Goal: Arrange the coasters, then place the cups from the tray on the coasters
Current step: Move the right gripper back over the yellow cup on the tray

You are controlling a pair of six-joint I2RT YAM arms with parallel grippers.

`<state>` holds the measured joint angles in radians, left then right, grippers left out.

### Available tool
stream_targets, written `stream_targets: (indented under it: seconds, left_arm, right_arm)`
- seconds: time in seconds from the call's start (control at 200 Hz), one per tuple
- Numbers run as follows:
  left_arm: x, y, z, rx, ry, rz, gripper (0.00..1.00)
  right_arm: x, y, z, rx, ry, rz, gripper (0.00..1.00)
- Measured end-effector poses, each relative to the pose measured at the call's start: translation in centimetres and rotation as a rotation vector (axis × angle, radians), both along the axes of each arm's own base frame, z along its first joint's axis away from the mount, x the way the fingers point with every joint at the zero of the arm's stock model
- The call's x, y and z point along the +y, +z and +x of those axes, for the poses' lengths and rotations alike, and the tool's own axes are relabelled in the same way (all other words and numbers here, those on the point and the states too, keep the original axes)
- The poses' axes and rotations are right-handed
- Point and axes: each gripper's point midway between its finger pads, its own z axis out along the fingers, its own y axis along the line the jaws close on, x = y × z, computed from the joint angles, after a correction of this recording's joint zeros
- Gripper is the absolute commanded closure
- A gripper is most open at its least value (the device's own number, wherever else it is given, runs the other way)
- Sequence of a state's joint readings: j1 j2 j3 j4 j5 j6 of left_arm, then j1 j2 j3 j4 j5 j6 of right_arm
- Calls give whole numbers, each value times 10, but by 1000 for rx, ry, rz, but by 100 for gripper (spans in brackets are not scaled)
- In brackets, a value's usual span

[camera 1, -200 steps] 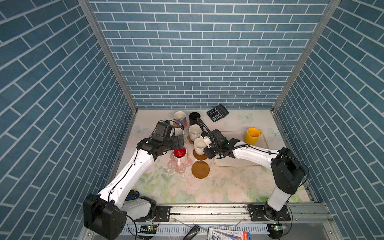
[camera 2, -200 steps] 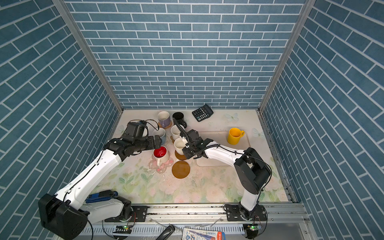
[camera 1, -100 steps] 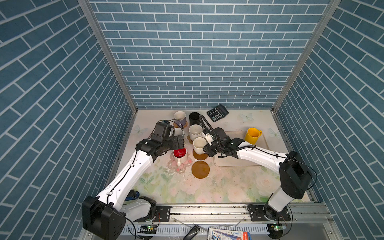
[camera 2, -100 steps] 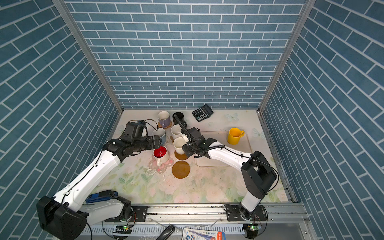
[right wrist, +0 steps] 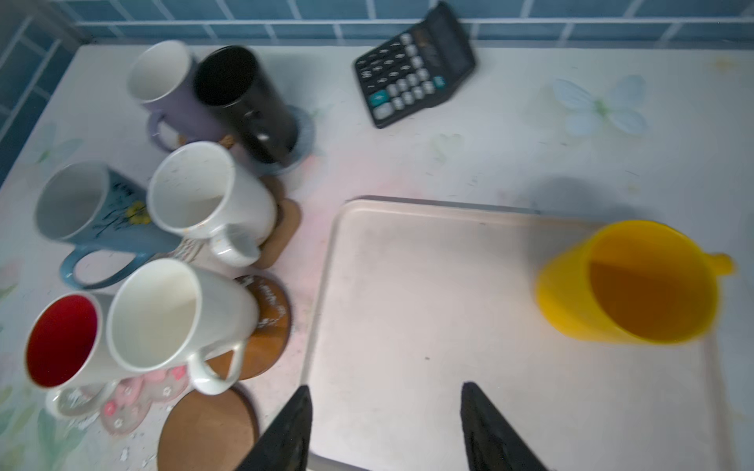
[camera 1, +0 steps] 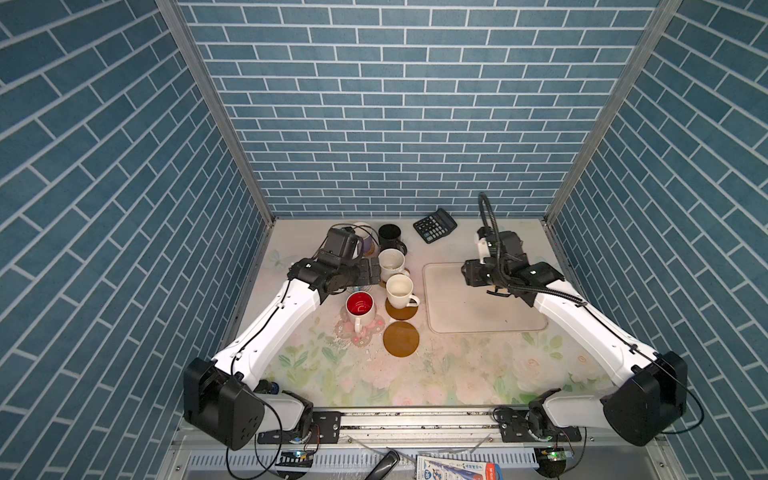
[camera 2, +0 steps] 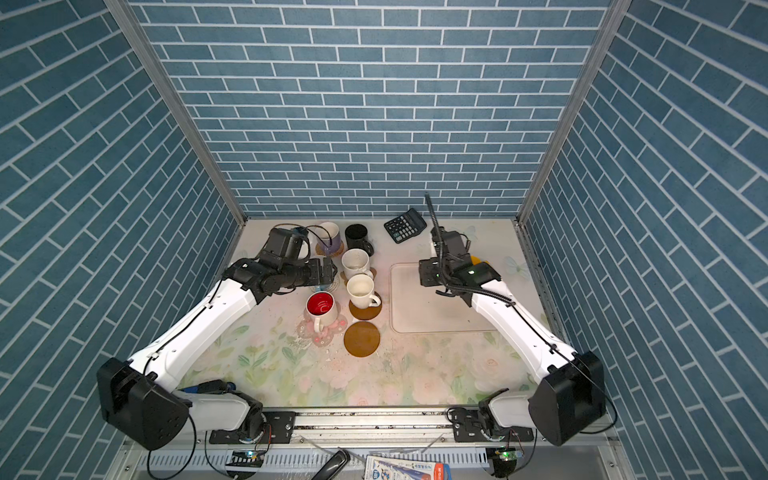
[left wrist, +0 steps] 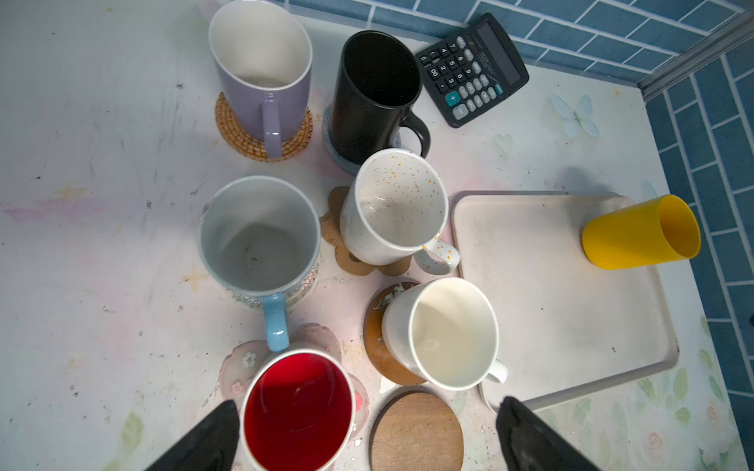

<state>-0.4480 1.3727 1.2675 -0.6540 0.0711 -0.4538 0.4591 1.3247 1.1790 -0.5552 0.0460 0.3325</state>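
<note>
1. The yellow cup (right wrist: 628,285) is seen upright on the tray (right wrist: 428,285), in its far corner, well apart from the other cups (camera 1: 399,291).
2. One brown round coaster (camera 1: 401,338) is left bare on the surface (camera 1: 457,374), just beside the tray's near corner.
3. The right fingers (right wrist: 489,428) are held apart over the tray, and nothing is gripped between them.
4. The left fingers (left wrist: 526,436) are spread wide above the other cups beside the tray, with nothing held.
5. The yellow cup is thought to be hard, smooth and slippery, and light because it is empty. It could crack if dropped.
6. It is best taken by the rim, one finger inside and one outside, or by the handle.
</note>
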Motion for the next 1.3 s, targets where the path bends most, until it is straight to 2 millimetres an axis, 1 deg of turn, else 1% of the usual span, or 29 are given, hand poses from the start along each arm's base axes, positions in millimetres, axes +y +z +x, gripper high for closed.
stream_targets:
  seconds: [0.09,0.23,0.355,0.425,0.62,0.76,0.855,1.06,1.18,1.3]
  left_arm:
    - [-15,2,9,-1,-23,2,1]
    - [-37,5,26,-1,-52,3,1]
    - [-51,3,41,5,-67,3,1]
    - [-59,2,50,10,-74,-2,1]
    - [-76,-1,73,14,-86,-9,1]
    - [-83,-3,85,14,-92,-4,1]
    - [-85,-6,89,18,-96,2,1]
    - [-88,-15,95,32,-98,11,1]
    - [-88,-17,95,36,-98,14,1]
    - [-89,-17,96,33,-98,13,1]
  right_arm:
    - [-41,-5,9,41,-118,11,41]
    - [-97,-17,21,107,-288,64,44]
    - [-136,-31,37,158,-416,107,46]
    - [-149,-36,50,176,-453,110,46]
    - [-173,-48,92,203,-509,112,45]
    - [-184,-52,128,206,-523,96,45]
    - [-189,-56,146,211,-529,76,47]
    - [-197,-72,166,247,-525,30,58]
    - [-196,-88,170,288,-515,18,60]
    - [-196,-109,167,342,-513,10,62]
